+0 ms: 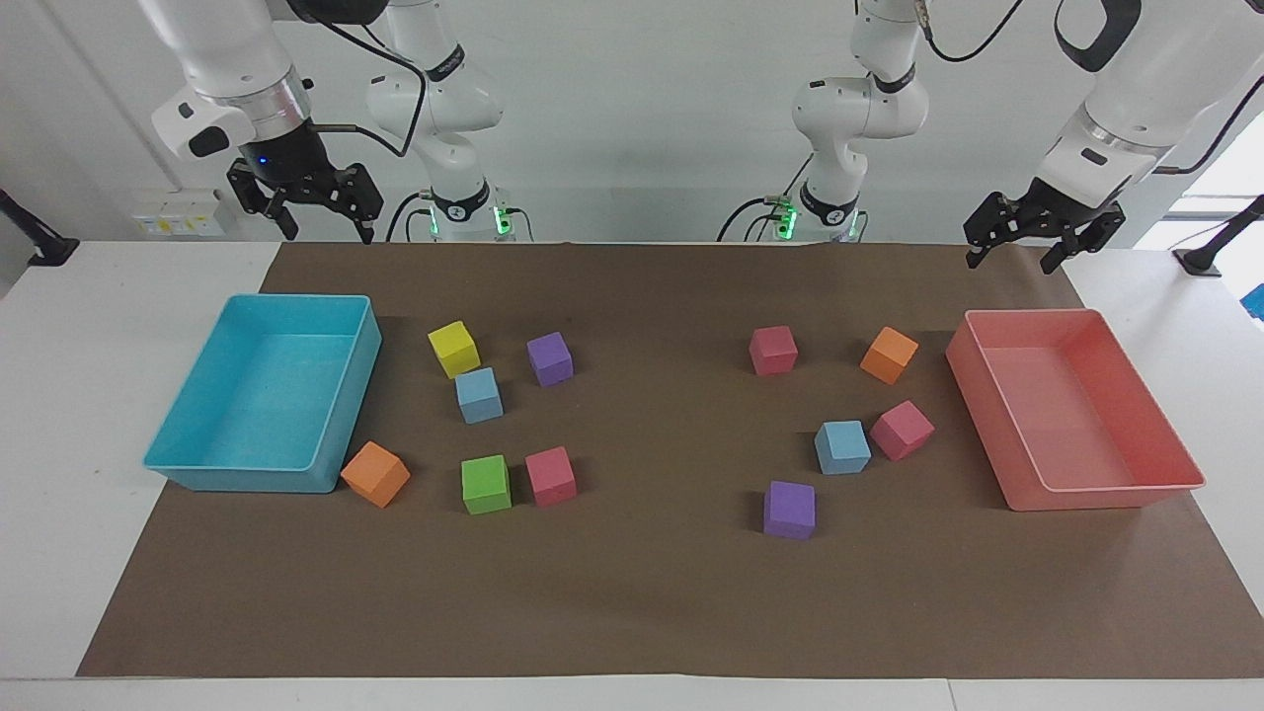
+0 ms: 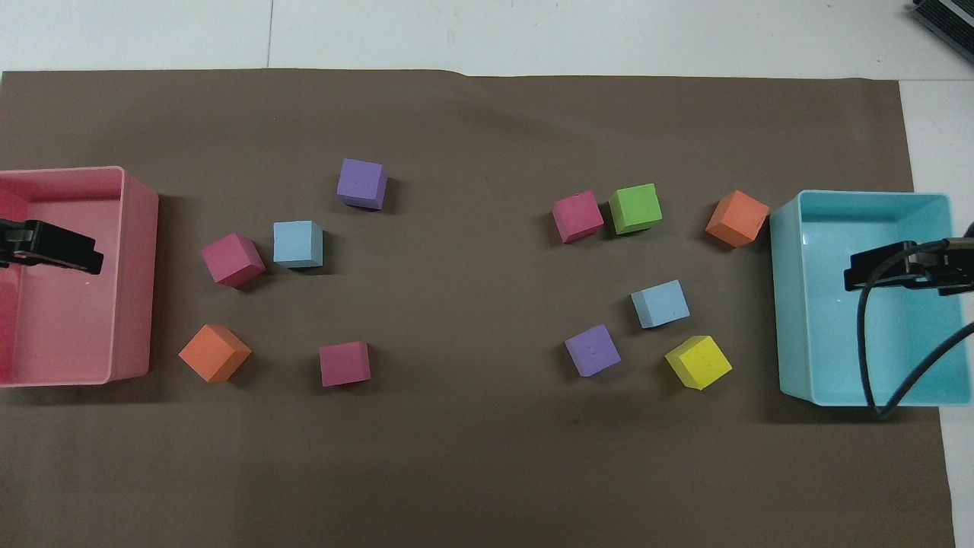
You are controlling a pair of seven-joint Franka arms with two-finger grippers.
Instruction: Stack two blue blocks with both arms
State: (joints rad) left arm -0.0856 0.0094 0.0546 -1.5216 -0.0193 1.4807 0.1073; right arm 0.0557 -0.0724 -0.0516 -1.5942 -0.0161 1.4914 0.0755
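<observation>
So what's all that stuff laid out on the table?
blue blocks: two; one beside the yellow block, one beside a pink block
pink blocks: three
purple blocks: two
orange blocks: two
yellow block: one
green block: one
cyan tray: right arm's end
pink tray: left arm's end
brown mat: under everything
left gripper: open, raised over the mat's edge
right gripper: open, raised near the cyan tray
</observation>
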